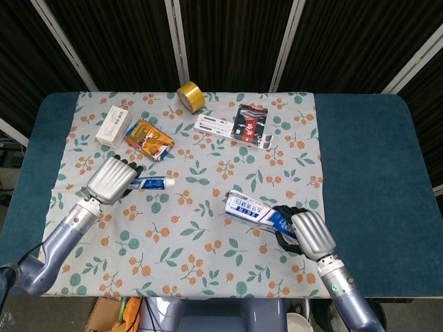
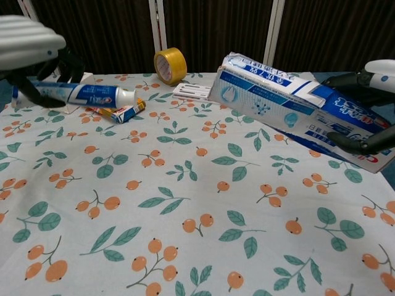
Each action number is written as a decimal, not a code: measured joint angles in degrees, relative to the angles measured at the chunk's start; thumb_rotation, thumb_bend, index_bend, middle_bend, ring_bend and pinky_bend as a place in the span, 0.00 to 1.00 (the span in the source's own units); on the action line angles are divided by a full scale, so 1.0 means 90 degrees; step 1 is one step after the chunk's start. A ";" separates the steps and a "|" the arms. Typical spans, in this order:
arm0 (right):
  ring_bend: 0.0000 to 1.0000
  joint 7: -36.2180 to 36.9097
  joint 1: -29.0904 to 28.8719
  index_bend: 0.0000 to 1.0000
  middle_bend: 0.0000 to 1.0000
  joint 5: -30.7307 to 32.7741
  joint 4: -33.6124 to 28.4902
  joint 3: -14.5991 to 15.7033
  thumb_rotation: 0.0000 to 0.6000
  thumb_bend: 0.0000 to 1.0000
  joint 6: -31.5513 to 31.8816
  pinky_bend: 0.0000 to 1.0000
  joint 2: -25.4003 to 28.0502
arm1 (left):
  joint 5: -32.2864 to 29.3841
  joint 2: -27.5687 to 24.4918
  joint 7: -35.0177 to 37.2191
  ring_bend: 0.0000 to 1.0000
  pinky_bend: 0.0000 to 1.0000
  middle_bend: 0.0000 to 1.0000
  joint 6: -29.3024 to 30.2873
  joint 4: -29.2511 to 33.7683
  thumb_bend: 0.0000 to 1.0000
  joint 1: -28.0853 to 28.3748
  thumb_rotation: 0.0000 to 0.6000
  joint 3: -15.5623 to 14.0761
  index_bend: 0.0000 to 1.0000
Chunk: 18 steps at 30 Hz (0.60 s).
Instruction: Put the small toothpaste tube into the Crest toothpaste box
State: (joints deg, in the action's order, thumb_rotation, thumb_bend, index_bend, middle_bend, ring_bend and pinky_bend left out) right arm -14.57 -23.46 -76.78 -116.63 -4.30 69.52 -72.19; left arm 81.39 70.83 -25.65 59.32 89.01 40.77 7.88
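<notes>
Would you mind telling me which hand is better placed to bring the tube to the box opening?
The left hand: it already holds the small toothpaste tube lifted off the cloth, cap toward the Crest box. The right hand is occupied gripping that box.

A table covered in dark teal-blue fabric (image 1: 363,159) carries a pale cloth printed with orange berries and green leaves (image 1: 228,173). Behind it hang black pleated curtains (image 1: 228,38), crossed by slanting white metal bars (image 1: 287,43).

Lab-style test booth: black curtains (image 1: 228,41), metal frame poles (image 1: 178,41), blue-padded table (image 1: 367,159), fruit-print cloth (image 1: 208,173).
</notes>
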 measured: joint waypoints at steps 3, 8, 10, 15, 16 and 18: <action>0.58 0.0059 0.0002 0.45 0.56 -0.0011 -0.0010 0.0007 1.00 0.47 -0.0030 0.45 0.0017 | 0.0576 -0.0325 0.0426 0.63 0.57 0.66 -0.0063 0.0020 0.50 0.0295 1.00 0.0106 0.63; 0.58 0.0095 0.0006 0.45 0.56 0.0007 -0.0004 0.0002 1.00 0.47 -0.0059 0.45 0.0028 | 0.1296 -0.0932 0.1031 0.63 0.57 0.66 -0.0319 0.0166 0.50 0.0868 1.00 0.0240 0.63; 0.58 0.0101 0.0009 0.45 0.56 0.0011 -0.0020 -0.0001 1.00 0.47 -0.0058 0.45 0.0029 | 0.1430 -0.1064 0.1110 0.63 0.57 0.66 -0.0445 0.0317 0.50 0.1080 1.00 0.0315 0.64; 0.59 0.0141 0.0023 0.45 0.56 0.0005 -0.0086 -0.0010 1.00 0.47 -0.0052 0.45 0.0062 | 0.1327 -0.0975 0.1042 0.63 0.57 0.66 -0.0652 0.0658 0.50 0.1343 1.00 0.0471 0.64; 0.59 0.0155 0.0025 0.45 0.56 0.0004 -0.0098 -0.0015 1.00 0.47 -0.0051 0.45 0.0072 | 0.1312 -0.0945 0.0994 0.63 0.57 0.66 -0.0683 0.0687 0.50 0.1377 1.00 0.0480 0.64; 0.58 0.0194 0.0030 0.45 0.56 0.0004 -0.0124 -0.0030 1.00 0.47 -0.0048 0.45 0.0099 | 0.1278 -0.0881 0.0889 0.63 0.57 0.66 -0.0745 0.0747 0.50 0.1444 1.00 0.0497 0.64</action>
State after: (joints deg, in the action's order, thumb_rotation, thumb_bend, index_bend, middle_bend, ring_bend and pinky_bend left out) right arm -12.82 -23.19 -76.74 -117.74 -4.57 69.08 -71.30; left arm 92.89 62.90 -17.65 52.62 95.73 53.76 12.35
